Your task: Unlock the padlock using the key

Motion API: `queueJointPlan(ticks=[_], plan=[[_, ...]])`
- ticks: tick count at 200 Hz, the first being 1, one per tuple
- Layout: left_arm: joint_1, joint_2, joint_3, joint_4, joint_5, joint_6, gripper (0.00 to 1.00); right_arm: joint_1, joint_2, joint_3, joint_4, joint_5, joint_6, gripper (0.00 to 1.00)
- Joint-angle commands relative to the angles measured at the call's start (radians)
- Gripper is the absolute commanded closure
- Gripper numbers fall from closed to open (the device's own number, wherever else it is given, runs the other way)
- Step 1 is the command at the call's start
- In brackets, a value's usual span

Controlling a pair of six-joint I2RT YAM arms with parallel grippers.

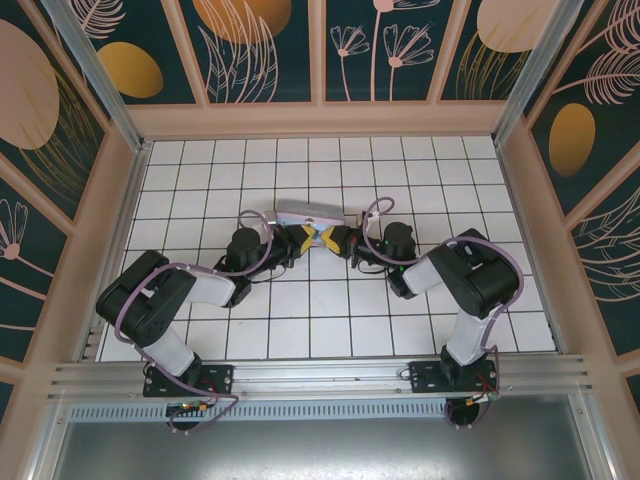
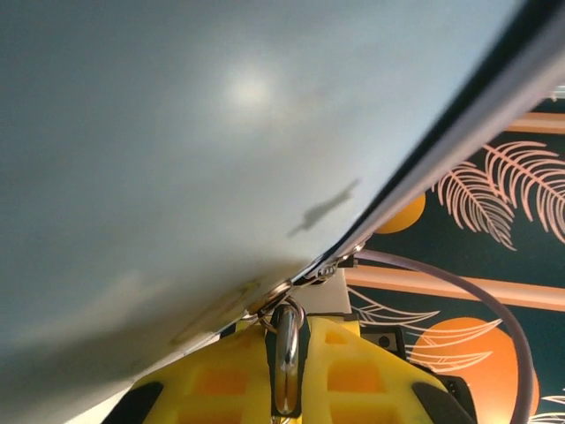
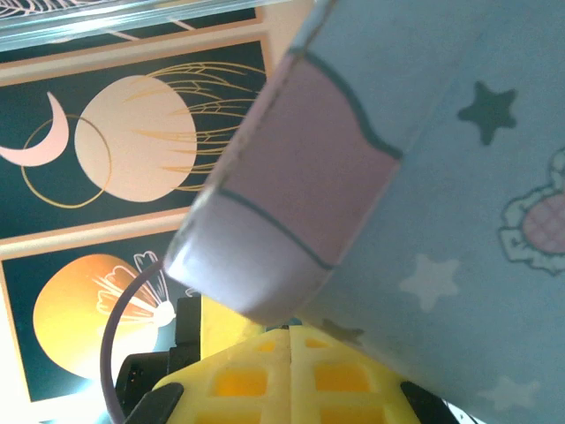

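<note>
The padlock (image 1: pixel 320 238) hangs at the front of the pastel box (image 1: pixel 308 212) in mid-table. My left gripper (image 1: pixel 303 239) reaches it from the left. In the left wrist view the yellow fingers (image 2: pixel 221 380) are shut on the padlock (image 2: pixel 285 358), a shiny metal piece seen edge-on. Its thin ring passes through the latch of the box (image 2: pixel 221 132). My right gripper (image 1: pixel 337 240) meets it from the right, tips almost touching the left ones. Its pads (image 3: pixel 238 380) are pressed together in front of the box (image 3: pixel 459 177). The key (image 3: pixel 284 324) shows as a dark sliver at their tips.
The white tiled table (image 1: pixel 300 320) is fenced by peach-framed walls with dark floral panels (image 1: pixel 270 50). Both arms fold inward from their bases at the near edge, with purple cables looping over them. The box lies just behind the two grippers.
</note>
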Motion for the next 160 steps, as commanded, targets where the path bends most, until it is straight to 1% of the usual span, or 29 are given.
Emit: queueJointPlan(ticks=[1,33,71,74,89,110,145,160], plan=[[-0.058,0.017,-0.011,0.2,0.17,-0.071,1.0,0.015,0.039,0.015,0.189,-0.012,0.021,1.0],[-0.058,0.033,-0.01,0.265,0.166,-0.116,1.0,0.0,0.076,0.018,0.212,-0.044,-0.005,1.0],[-0.057,0.021,-0.008,0.267,0.175,-0.121,1.0,-0.002,0.104,0.033,0.22,-0.092,-0.053,1.0],[-0.058,0.02,-0.009,0.266,0.176,-0.122,1.0,-0.028,0.105,0.035,0.217,-0.094,-0.058,1.0],[-0.058,0.014,-0.01,0.265,0.179,-0.121,1.0,-0.037,0.11,0.048,0.217,-0.12,-0.093,1.0],[-0.058,0.006,-0.01,0.259,0.18,-0.12,1.0,-0.038,0.096,0.074,0.137,-0.148,-0.183,1.0],[-0.058,0.007,-0.003,0.253,0.184,-0.116,1.0,-0.018,0.062,0.122,0.105,-0.185,-0.256,1.0],[-0.058,0.011,-0.001,0.249,0.186,-0.113,1.0,-0.013,0.036,0.153,0.017,-0.188,-0.304,1.0]])
